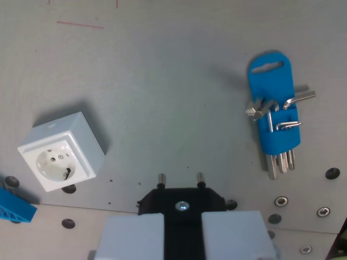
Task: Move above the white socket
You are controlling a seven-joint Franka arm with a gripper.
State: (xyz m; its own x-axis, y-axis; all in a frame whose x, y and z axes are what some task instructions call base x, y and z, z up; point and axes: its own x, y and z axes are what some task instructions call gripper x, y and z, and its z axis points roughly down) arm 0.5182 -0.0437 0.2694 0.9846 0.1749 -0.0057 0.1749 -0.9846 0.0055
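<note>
The wrist view looks straight down on a grey desk (162,81). The end effector (182,230) enters at six o'clock, its two pale grey fingers (135,235) pressed against a black plug (181,203) held between them. The plug's two metal pins (161,179) point toward twelve o'clock, clear of the desk surface as far as the view shows. A small screw head sits in the middle of the plug body.

The white socket (62,151) lies at about nine o'clock from the plug, well apart from it. It is a square box turned at an angle to the frame, with its round recess and two contact holes facing the camera. It casts a shadow toward its upper right.

A blue holder (275,108) with a set of hex keys (284,127) lies at about two o'clock from the plug, near the wrist view's right edge. Several keys are fanned out to the side; others stand out of the holder's lower end.

A blue part (13,206), cut off by the frame, sits at the wrist view's lower left corner, just below the socket. Screws and holes (281,201) dot the lighter plate along the bottom edge. A thin red line (80,24) marks the desk at eleven o'clock.
</note>
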